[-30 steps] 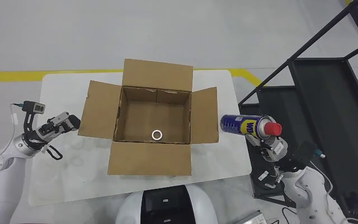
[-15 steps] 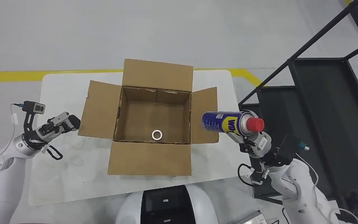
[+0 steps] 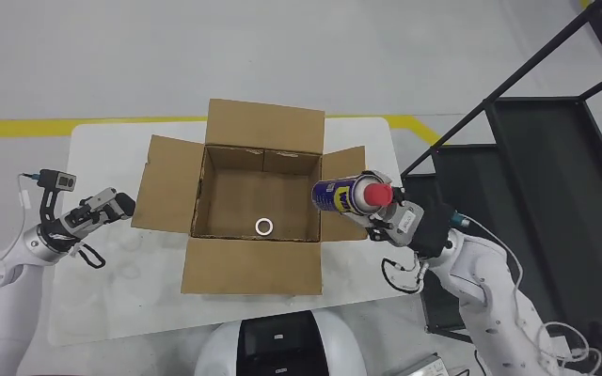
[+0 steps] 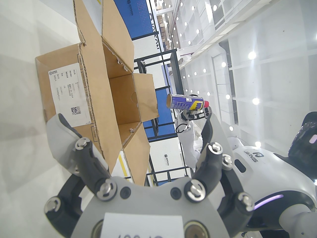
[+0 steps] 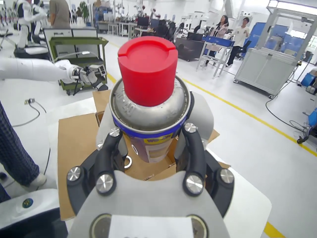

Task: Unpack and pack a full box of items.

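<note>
An open cardboard box (image 3: 254, 268) stands mid-table with its flaps spread, and a small ring (image 3: 264, 226) lies on its floor. My right gripper (image 3: 386, 218) is shut on a blue spray can (image 3: 346, 195) with a red cap, held on its side over the box's right flap. The right wrist view shows the spray can (image 5: 148, 115) clamped between the fingers (image 5: 190, 144), with the box (image 5: 74, 137) and the ring (image 5: 128, 162) beyond it. My left gripper (image 3: 118, 207) hovers open just left of the box, holding nothing. From the left wrist, the box (image 4: 99, 87) and the distant spray can (image 4: 185, 102) are visible.
The white table (image 3: 103, 291) has bare room left of and in front of the box. A black metal stair frame (image 3: 527, 160) stands close off the table's right edge. A person's checked trouser leg (image 5: 14, 154) shows by the table.
My right gripper has carried the spray can leftward, from beyond the table's right edge to above the box's right flap. The left arm has kept still.
</note>
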Robot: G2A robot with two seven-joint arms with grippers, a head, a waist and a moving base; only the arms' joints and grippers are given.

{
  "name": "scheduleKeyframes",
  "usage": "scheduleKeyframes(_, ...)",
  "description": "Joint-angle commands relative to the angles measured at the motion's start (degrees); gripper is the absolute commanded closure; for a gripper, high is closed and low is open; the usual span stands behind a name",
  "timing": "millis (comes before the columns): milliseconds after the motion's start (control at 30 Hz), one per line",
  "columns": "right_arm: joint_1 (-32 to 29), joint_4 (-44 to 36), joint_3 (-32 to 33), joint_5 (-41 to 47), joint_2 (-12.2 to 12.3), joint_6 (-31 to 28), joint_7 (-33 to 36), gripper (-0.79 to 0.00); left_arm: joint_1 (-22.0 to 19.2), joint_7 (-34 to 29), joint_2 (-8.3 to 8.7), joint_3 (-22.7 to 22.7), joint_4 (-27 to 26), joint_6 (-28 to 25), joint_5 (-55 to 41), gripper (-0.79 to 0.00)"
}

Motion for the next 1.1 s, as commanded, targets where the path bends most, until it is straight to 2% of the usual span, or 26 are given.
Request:
scheduleKeyframes(0, 5.93, 0.99, -4.96, -2.13, -0.15, -0.37, 7.11, 0.0, 0.0, 0.0, 0.0, 0.0, 0.0, 0.0, 0.0, -0.785)
scheduleKeyframes(100, 12.42, 2.92, -11.67, -7.16, -0.54, -0.18, 14.48, 0.0, 0.0, 0.0, 0.0, 0.0, 0.0, 0.0, 0.0, -0.785)
scheduleKeyframes(200, 16.62, 5.38, -17.08, -11.78, -1.12, 2.19, 17.72, 0.0, 0.0, 0.0, 0.0, 0.0, 0.0, 0.0, 0.0, -0.785)
scheduleKeyframes(400, 21.3, 8.83, -25.11, -21.99, -2.06, 6.3, 22.63, 0.0, 0.0, 0.0, 0.0, 0.0, 0.0, 0.0, 0.0, -0.785)
scheduleKeyframes(633, 27.26, 14.04, -32.57, -26.81, -3.58, 7.73, 30.22, 0.0, 0.0, 0.0, 0.0, 0.0, 0.0, 0.0, 0.0, -0.785)
scheduleKeyframes(700, 28.78, 15.98, -34.22, -26.12, -4.14, 8.09, 32.23, -0.283, 0.0, 0.0, 0.0, 0.0, 0.0, 0.0, 0.0, -0.785)
scheduleKeyframes(733, 29.49, 16.95, -34.85, -25.19, -4.44, 8.37, 32.9, -0.785, 0.0, 0.0, 0.0, 0.0, 0.0, 0.0, 0.0, -0.785)
scheduleKeyframes(900, 32.53, 20.58, -36.97, -21.43, -5.58, 8.61, 35.01, -0.785, 0.0, 0.0, 0.0, 0.0, 0.0, 0.0, 0.0, -0.785)
scheduleKeyframes(1067, 33.61, 22.12, -36.81, -15.93, -6.2, 8.76, 34.11, -0.785, 0.0, 0.0, 0.0, 0.0, 0.0, 0.0, 0.0, -0.785)
